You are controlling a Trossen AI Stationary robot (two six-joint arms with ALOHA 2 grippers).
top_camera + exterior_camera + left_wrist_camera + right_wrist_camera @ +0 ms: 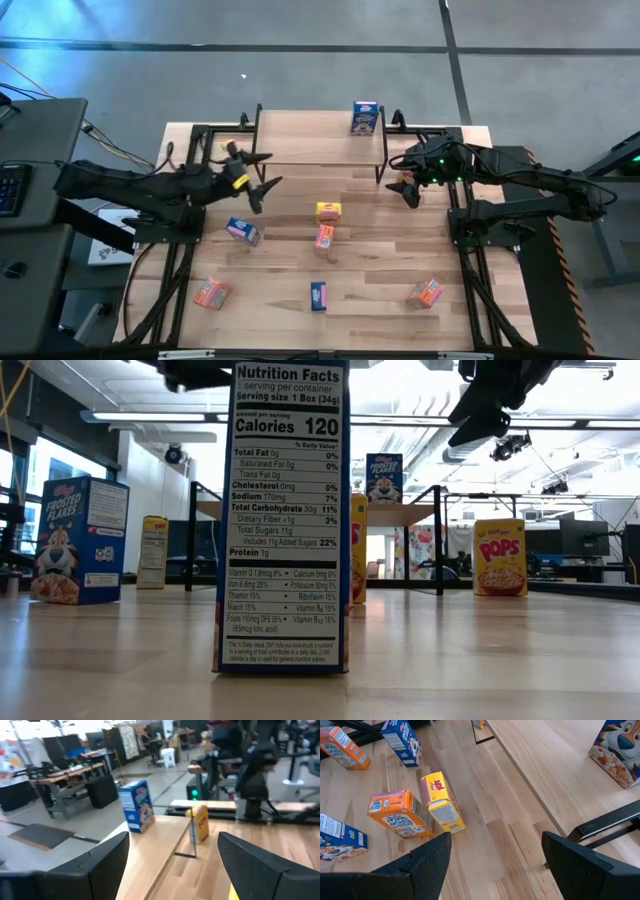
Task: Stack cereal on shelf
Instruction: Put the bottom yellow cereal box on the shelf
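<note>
One blue box [365,117] on shelf [300,137]; seemingly six on table [380,270]

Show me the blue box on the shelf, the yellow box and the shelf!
blue box on the shelf [365,118]: high view, its top face.
yellow box [328,210]: high view, its top face.
shelf [310,138]: high view, wooden top.
</note>
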